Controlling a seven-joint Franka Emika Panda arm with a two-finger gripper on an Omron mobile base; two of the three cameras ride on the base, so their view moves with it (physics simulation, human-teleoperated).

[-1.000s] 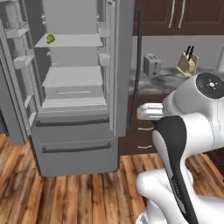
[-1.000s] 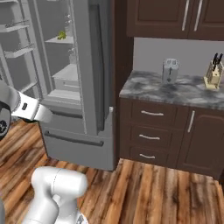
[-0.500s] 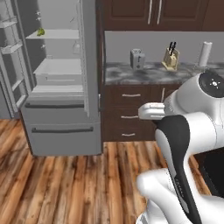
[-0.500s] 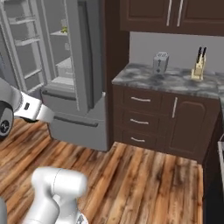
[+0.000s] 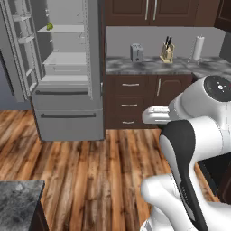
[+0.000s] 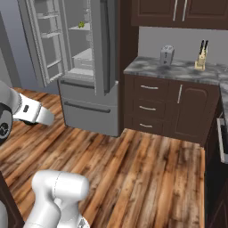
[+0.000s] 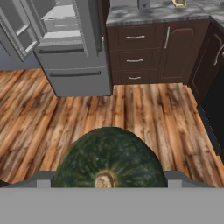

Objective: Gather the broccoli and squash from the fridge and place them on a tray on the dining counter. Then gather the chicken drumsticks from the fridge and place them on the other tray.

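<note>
Gripper point(image 7: 107, 186) spread wide around round dark green squash point(image 7: 109, 157); small green-yellow broccoli point(image 5: 49, 26) on upper shelf of open tall grey fridge point(image 5: 67, 113).

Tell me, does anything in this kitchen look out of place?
The fridge stands wide open with nobody at it, a small green broccoli alone on its upper shelf. A dark green squash sits right in front of the hand camera.

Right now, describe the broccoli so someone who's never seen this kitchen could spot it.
Find the tall grey fridge with its doors open, left of the dark brown cabinets. On its upper shelf sits the broccoli, a small lumpy green-yellow piece, the one spot of colour among pale shelves.
</note>
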